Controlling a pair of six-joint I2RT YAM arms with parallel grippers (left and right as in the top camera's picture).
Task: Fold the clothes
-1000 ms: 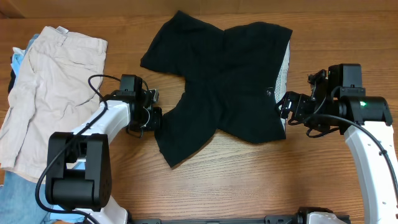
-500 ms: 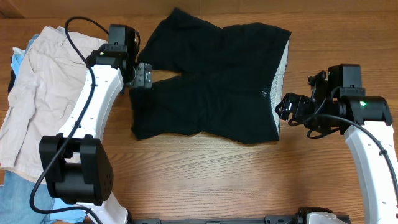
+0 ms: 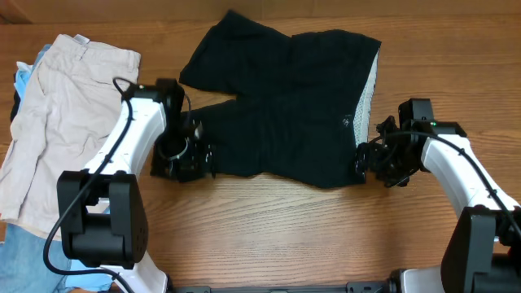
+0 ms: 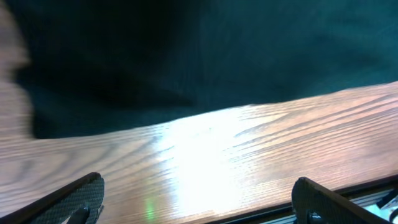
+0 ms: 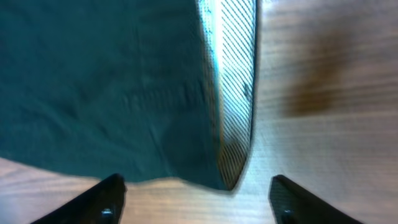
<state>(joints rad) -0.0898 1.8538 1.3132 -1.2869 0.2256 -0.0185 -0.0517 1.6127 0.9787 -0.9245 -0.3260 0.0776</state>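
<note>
The black shorts (image 3: 285, 106) lie spread flat on the wooden table, legs to the left and the pale-lined waistband (image 3: 370, 85) to the right. My left gripper (image 3: 191, 163) sits at the near corner of the left leg; in the left wrist view it (image 4: 196, 205) is open over bare wood, with the black fabric (image 4: 186, 50) just ahead. By the waistband's near corner is my right gripper (image 3: 364, 163). The right wrist view shows it (image 5: 199, 202) open, the striped lining corner (image 5: 235, 143) just beyond its fingertips and nothing between them.
Beige shorts (image 3: 65, 122) lie at the left on light blue garments (image 3: 23, 80), with more blue cloth at the lower left corner (image 3: 24, 260). The table's front edge (image 4: 373, 193) runs well behind my left gripper.
The left gripper opened, letting go of the leg after drawing it out flat, then moved back to the leg's near corner. The right gripper moved in toward the waistband corner, its jaws narrowing slightly.
</note>
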